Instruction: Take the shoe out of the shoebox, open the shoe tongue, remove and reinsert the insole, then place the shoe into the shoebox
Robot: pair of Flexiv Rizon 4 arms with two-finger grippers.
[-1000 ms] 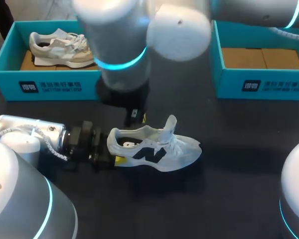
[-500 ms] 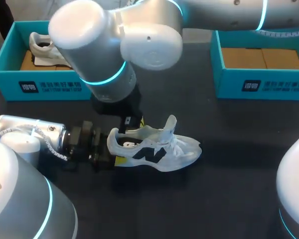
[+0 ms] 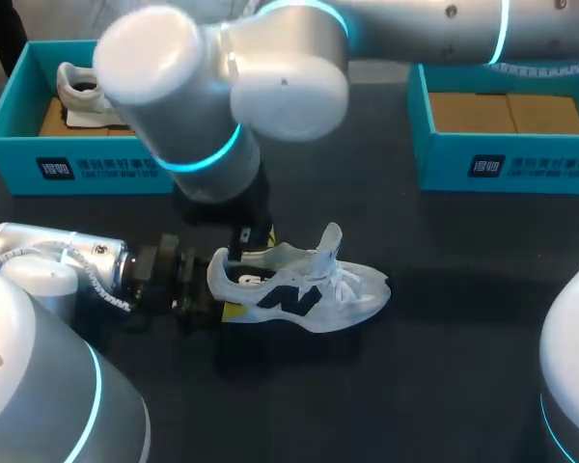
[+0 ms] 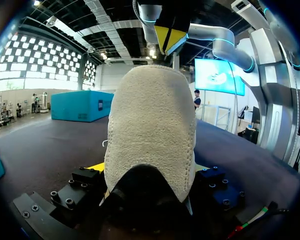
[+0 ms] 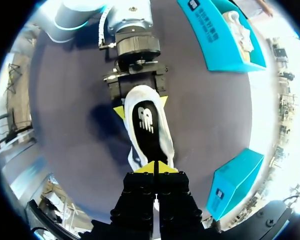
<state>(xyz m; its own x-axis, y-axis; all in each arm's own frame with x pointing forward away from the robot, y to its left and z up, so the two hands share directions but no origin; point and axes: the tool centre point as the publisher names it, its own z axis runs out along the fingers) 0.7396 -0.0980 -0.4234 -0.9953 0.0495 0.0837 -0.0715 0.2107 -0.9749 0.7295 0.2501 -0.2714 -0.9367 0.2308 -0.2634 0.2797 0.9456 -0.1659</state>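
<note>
A white shoe (image 3: pixel 314 289) with a dark logo stands upright on the dark table, toe to the right. My left gripper (image 3: pixel 224 297) is shut on its heel; in the left wrist view the suede heel (image 4: pixel 152 130) fills the space between the yellow tips. My right arm reaches in over the table from the upper right. Its gripper (image 3: pixel 254 236) hangs shut just above the shoe's rear opening, holding nothing. The right wrist view looks down past the joined yellow tips (image 5: pixel 155 167) at the black insole (image 5: pixel 146 122) inside the shoe. The right gripper (image 4: pixel 170 37) also shows above the heel in the left wrist view.
A teal shoebox (image 3: pixel 96 164) at the back left holds a second shoe (image 3: pixel 77 87). Another teal shoebox (image 3: pixel 521 164) with brown cardboard inside stands at the back right. My right arm's bulky elbow hides part of the left box.
My right arm has swung to the left and its gripper has come slightly lower over the shoe's opening. The shoe and the left gripper have stayed put.
</note>
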